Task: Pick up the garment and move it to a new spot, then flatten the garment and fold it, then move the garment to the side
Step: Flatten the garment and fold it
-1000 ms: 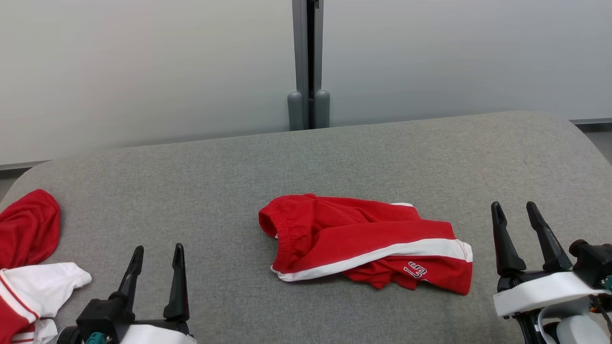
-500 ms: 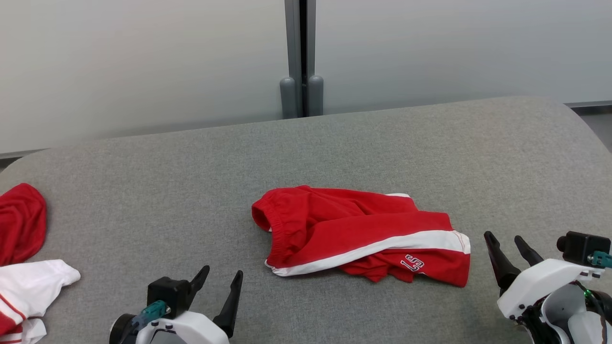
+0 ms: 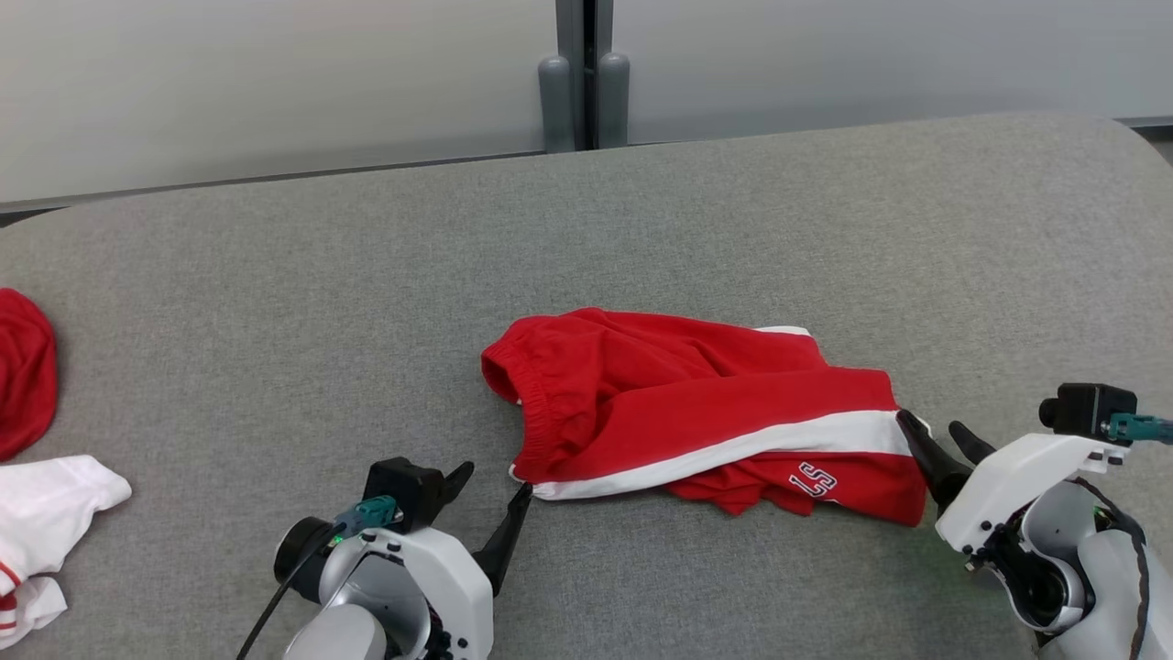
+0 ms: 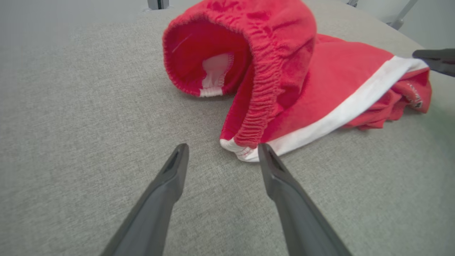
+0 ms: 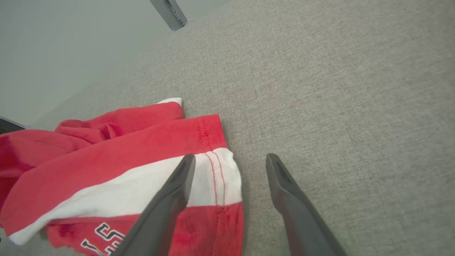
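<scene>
Though left gripper (image 3: 496, 479) and right gripper (image 3: 928, 422) gape empty, the shorts (image 3: 696, 403) hide one leg.

Bright, even, soft light with faint shadows; wrist views blur and bend toward their edges.

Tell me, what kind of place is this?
Likely an office or lab set up for clothes folding: a grey fabric-covered surface, pale partition panels behind it, crumpled red shorts, and more clothes at its left edge.
</scene>
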